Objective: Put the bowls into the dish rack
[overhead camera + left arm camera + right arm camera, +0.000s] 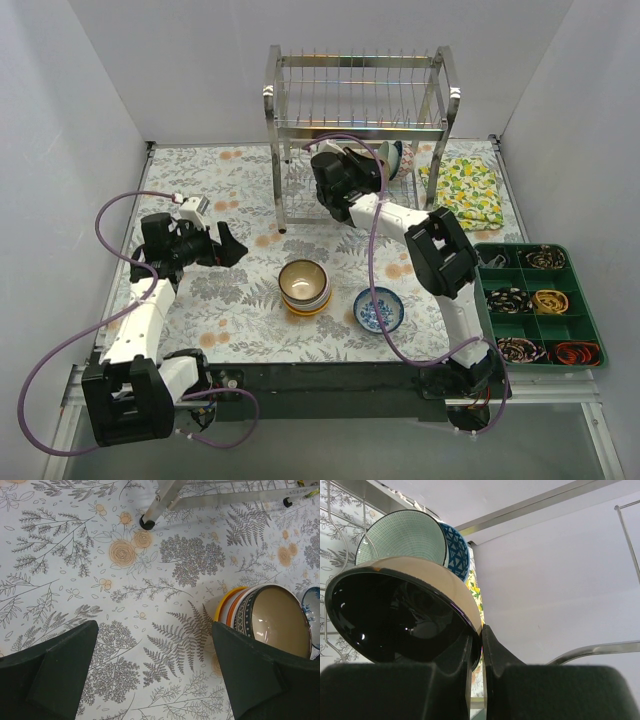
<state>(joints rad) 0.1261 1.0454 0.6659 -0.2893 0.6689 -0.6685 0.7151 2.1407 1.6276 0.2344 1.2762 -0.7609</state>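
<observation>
1. The left gripper (155, 630) is hanging wide apart over bare flowered tablecloth (75, 580), leaving open room between its fingers.
2. A stack of bowls (272, 615) is sitting just beside one finger, and one leg (159, 502) of the dish rack (355, 110) is standing farther ahead.
3. A blue-patterned bowl (379, 310) is lying near the stack, narrowing the passage between them.
4. The right gripper (479, 637) is pinching a brown-glazed bowl (395, 610) under the rack's upper tier, where a green-lined bowl (402, 537) is crowding just behind.
5. A green tray (530, 281) and a lemon-print cloth (462, 190) are filling the table's right side.
</observation>
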